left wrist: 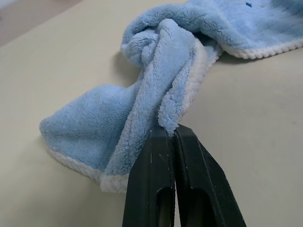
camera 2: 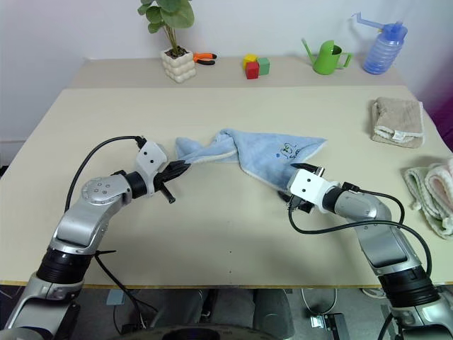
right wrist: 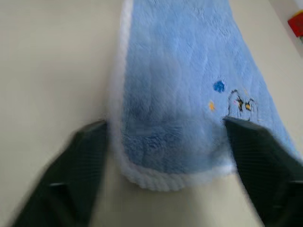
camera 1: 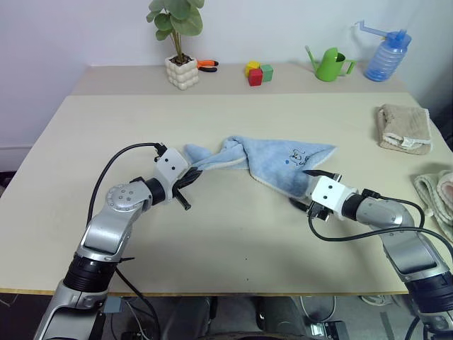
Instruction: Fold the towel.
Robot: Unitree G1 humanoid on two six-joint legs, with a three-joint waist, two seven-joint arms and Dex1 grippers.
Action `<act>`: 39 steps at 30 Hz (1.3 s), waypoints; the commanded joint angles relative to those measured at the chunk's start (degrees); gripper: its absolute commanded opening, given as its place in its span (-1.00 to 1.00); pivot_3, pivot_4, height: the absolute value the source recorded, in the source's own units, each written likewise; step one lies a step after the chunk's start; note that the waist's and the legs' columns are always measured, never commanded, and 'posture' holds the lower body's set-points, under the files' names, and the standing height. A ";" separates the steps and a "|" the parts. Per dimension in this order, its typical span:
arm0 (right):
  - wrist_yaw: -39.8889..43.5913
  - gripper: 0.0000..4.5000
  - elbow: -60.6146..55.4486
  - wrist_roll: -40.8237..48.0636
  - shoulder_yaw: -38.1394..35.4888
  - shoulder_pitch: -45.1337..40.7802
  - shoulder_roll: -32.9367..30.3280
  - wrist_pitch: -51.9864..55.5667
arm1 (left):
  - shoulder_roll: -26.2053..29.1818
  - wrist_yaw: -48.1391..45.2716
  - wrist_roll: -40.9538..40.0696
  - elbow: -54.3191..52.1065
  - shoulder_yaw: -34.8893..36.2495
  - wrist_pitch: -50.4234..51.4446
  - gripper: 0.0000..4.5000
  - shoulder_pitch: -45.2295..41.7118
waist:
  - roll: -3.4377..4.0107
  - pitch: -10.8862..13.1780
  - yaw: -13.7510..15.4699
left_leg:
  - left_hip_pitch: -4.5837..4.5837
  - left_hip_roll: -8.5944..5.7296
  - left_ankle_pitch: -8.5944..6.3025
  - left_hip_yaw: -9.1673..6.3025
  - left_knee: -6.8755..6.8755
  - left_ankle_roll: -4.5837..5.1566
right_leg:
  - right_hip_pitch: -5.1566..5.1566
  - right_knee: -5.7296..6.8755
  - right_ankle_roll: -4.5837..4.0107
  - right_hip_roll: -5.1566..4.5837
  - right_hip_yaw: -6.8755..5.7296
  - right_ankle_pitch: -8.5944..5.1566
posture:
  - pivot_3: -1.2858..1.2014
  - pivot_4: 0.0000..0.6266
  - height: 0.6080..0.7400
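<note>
Centrally on the beige tabletop [camera 1: 233, 234] lies the light blue terry towel with a whitish stitched hem [camera 1: 272, 161], rumpled and twisted into a rope toward the robot's left, spread flatter toward the right where a small dark embroidered motif [camera 1: 297, 156] faces up. Left claw [camera 1: 190, 179] clamped tight on the twisted end of the towel, black fingers [left wrist: 163, 189] pressed together with a fold of blue pile and white hem pinched between their tips, that end drawn up a little off the tabletop. Right claw [right wrist: 173, 156] parted, one black finger on each side of the towel's near hemmed corner, both fingers apart from the cloth, the corner lying flat between them with nothing gripped. Beyond the towel, along the back edge by the wall: a small green plant in a bumpy white pot [camera 1: 181, 67], orange-handled pliers [camera 1: 207, 66] just beside it, a cluster of yellow, red and green toy blocks [camera 1: 257, 72], a green plastic watering can [camera 1: 330, 64], and a blue translucent spray bottle [camera 1: 386, 55]. Off to the robot's right, well apart from the blue towel, a folded tan towel [camera 1: 404, 127] and, nearer the front edge, a white-and-pink towel [camera 1: 435, 188] partly cut off by the frame. Black cables looping from both wrists over the tabletop.
</note>
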 commanded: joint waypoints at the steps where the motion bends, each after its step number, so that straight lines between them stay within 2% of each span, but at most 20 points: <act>1: -1.26 -0.17 2.01 -2.05 -0.42 -0.91 -0.28 -1.02 | 0.35 0.14 0.58 -0.69 0.55 -2.02 -1.00 0.03 | 0.00 0.00 -0.03 | 0.00 0.00 0.00 0.00 0.00 0.00 | 0.00 0.00 0.00 0.00 0.00 0.00 | 0.03 -0.52 0.88; 3: -1.18 -0.66 2.47 -2.22 -0.50 -1.18 -0.07 -1.37 | 0.33 0.20 0.63 -0.52 0.64 -2.23 -1.00 0.04 | 0.00 0.00 -0.05 | 0.00 0.00 0.00 0.00 0.00 0.00 | 0.00 0.01 0.00 0.01 0.00 0.00 | 0.03 -0.52 0.88; 5: -1.04 -0.99 2.80 -2.35 -0.65 -1.45 -0.06 -1.68 | 0.34 0.42 0.76 -0.46 0.87 -2.44 -1.00 0.16 | 0.00 0.00 -0.05 | 0.00 0.00 0.00 0.00 0.00 0.00 | 0.00 0.01 0.00 0.01 0.00 0.00 | 0.03 -0.52 0.88; 11: -1.20 -0.99 4.39 -2.56 -1.71 -4.06 -0.41 -2.97 | 1.50 0.44 0.38 -0.70 3.19 -3.36 -1.00 1.38 | 0.01 0.00 -0.18 | 0.01 0.01 0.00 0.00 -0.02 0.00 | -0.02 0.01 0.00 0.02 0.00 0.00 | 0.03 -0.52 0.88; 16: 0.06 -0.99 4.47 0.38 -4.78 -6.62 -1.11 -3.00 | 2.69 0.88 -1.51 -0.13 8.15 -4.96 -1.00 1.38 | 0.01 0.01 -0.11 | 0.00 0.02 0.00 0.00 -0.03 -0.01 | -0.03 0.01 -0.01 0.02 0.00 0.00 | 0.03 -0.52 0.88; 22: 11.22 -0.99 -3.16 12.32 -7.44 -3.47 -2.90 3.57 | 3.90 0.09 -5.03 0.14 14.08 -5.49 -1.00 1.60 | 0.00 0.00 -0.09 | -0.01 0.02 0.00 -0.02 -0.03 -0.01 | -0.03 -0.01 -0.01 0.01 0.00 0.00 | 0.03 -0.52 0.88; 27: 17.34 -0.99 -13.14 21.16 -5.57 1.34 -3.13 13.71 | 4.63 -0.47 -4.78 -0.32 13.59 -6.14 -1.00 3.19 | 0.01 0.01 -0.13 | -0.02 0.03 -0.13 -0.02 -0.02 0.23 | -0.03 -0.02 0.00 0.01 0.00 0.00 | 0.03 -0.52 0.88; 33: 14.80 -0.99 -13.37 18.16 -2.13 2.46 -1.09 14.52 | 3.77 -0.26 -4.39 -1.43 11.55 -5.87 -1.00 3.59 | 0.01 0.01 -0.05 | -0.01 0.02 -0.19 -0.01 -0.01 0.32 | -0.02 -0.02 0.00 -0.01 0.00 0.00 | 0.03 -0.52 0.88; 36: 14.68 -0.63 -13.68 18.46 -2.18 2.90 -1.60 16.05 | 3.83 -0.42 -4.38 -1.53 11.06 -5.78 -1.00 3.70 | 0.00 0.01 -0.02 | -0.02 0.01 -0.19 -0.01 -0.01 0.32 | -0.02 -0.02 0.00 -0.01 0.00 0.00 | 0.03 -0.52 0.88; 39: 13.83 -0.01 -13.79 16.49 -2.21 3.54 -2.24 14.32 | 3.77 -0.50 -4.37 -1.50 10.60 -5.81 -1.00 3.76 | 0.01 0.01 -0.02 | -0.01 0.02 -0.19 -0.01 -0.01 0.32 | -0.02 -0.02 0.00 -0.01 0.00 0.00 | 0.03 -0.52 0.88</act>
